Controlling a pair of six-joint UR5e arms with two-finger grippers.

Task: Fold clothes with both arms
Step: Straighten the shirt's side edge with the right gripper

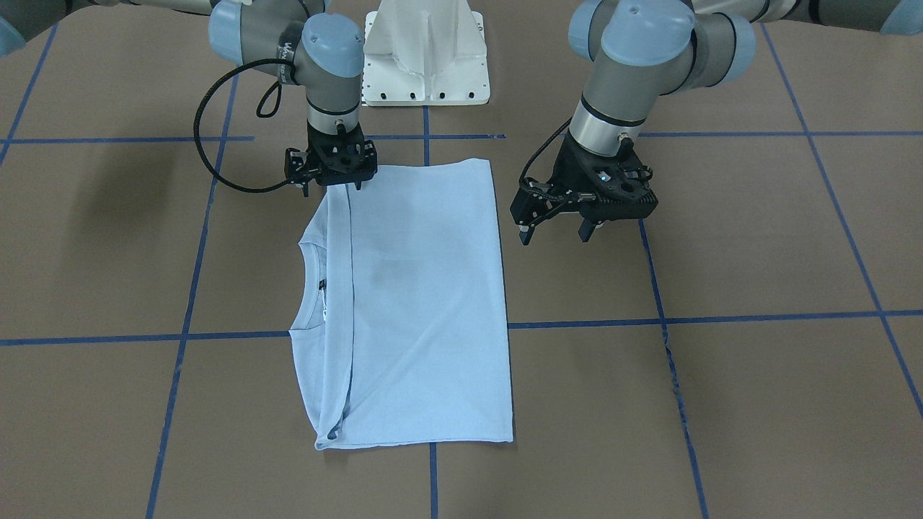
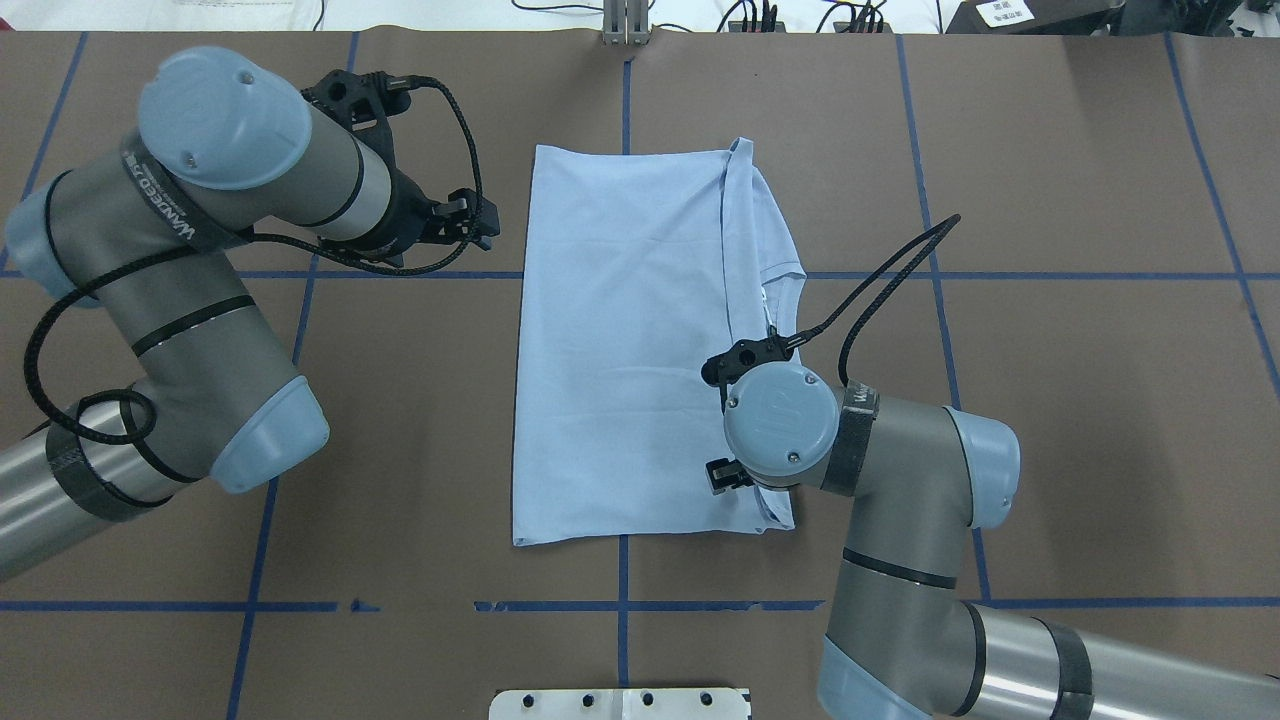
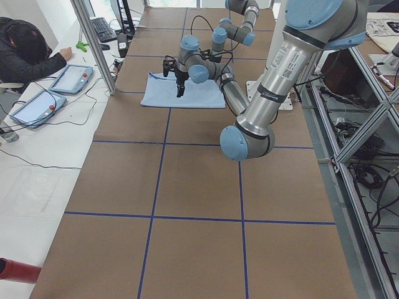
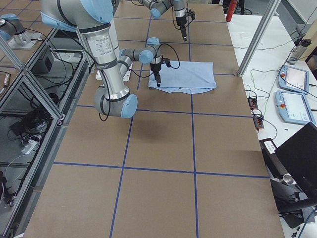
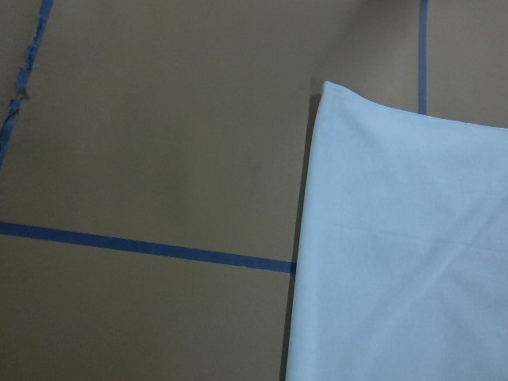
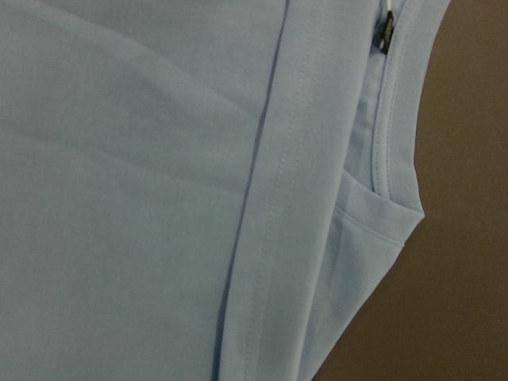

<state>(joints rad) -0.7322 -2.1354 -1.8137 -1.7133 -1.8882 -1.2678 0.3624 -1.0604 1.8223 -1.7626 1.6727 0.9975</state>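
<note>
The light blue short-sleeved T-shirt (image 1: 425, 303) lies flat on the brown blue-taped desk (image 1: 757, 404), folded to a rectangle, with its collar towards the robot's right. The right black two-finger gripper (image 1: 332, 189) stands at the shirt's robot-side corner, fingers apart. The left black two-finger gripper (image 1: 553, 236) hangs just beside the opposite long edge, fingers apart, off the cloth.

One T-shirt (image 1: 425, 303), two arms (image 1: 328, 68) (image 1: 649, 54), two tools (image 1: 554, 234) (image 1: 332, 189).

Hiding the right gripper (image 1: 332, 189) and a stretch of the shirt (image 2: 620, 330) beneath the right arm's wrist (image 2: 780, 420) in the overhead view. Cutting the shirt off at the right and bottom edges in the left wrist view. Clipping the blurred neck label (image 6: 386, 32) at the right wrist view's top edge.
</note>
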